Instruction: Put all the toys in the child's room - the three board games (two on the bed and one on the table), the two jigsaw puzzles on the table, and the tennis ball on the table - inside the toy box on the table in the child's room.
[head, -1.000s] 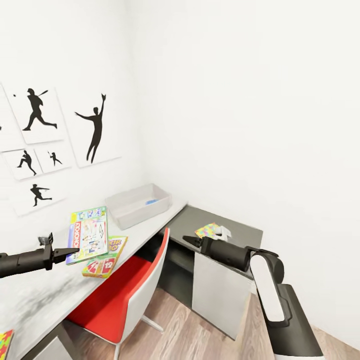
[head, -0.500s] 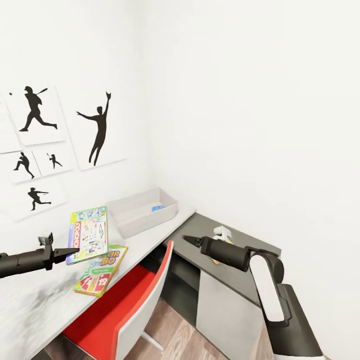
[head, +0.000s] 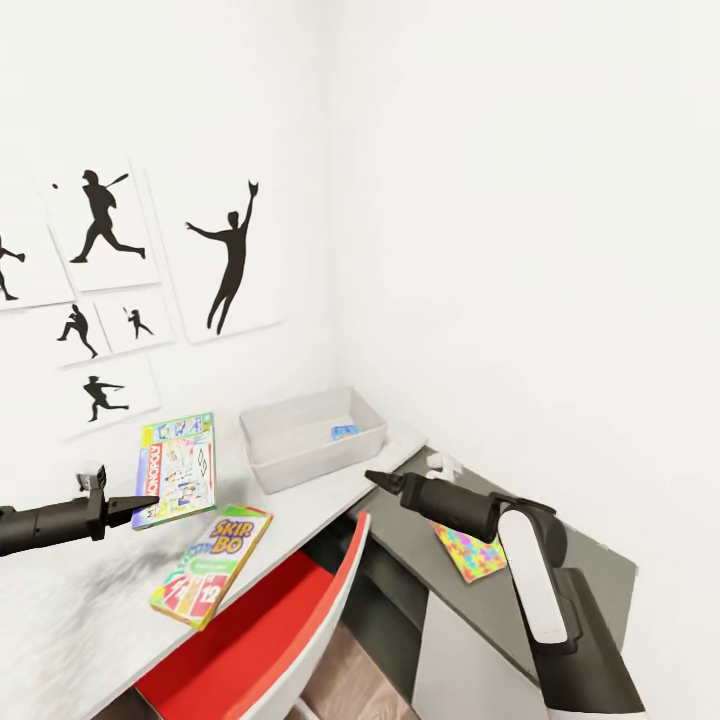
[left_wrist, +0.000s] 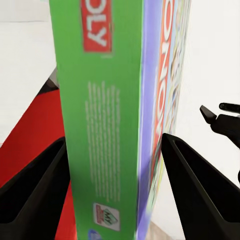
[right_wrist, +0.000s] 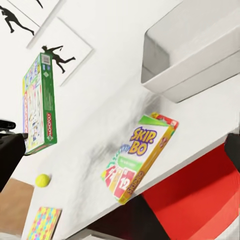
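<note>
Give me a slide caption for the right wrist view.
Left tool holds Monopoly box above table; Skip-Bo overhangs edge.

Skip-Bo box (right_wrist: 137, 160): flat on the pale table (right_wrist: 95, 120), one corner past the table's edge, above the red chair (right_wrist: 200, 200).
Toy box (right_wrist: 195, 55): grey, open-topped, on the table beyond the Skip-Bo box, apart from it.
Green-edged game (right_wrist: 40, 105): held up off the table by my left gripper (right_wrist: 17, 135), whose dark fingers clamp its lower edge.
Tennis ball (right_wrist: 42, 180): on the table, near the puzzle.
Puzzle (right_wrist: 44, 222): bright, flat, at the table's near edge.
Wall: white, with framed black athlete silhouettes (right_wrist: 62, 50).
</note>
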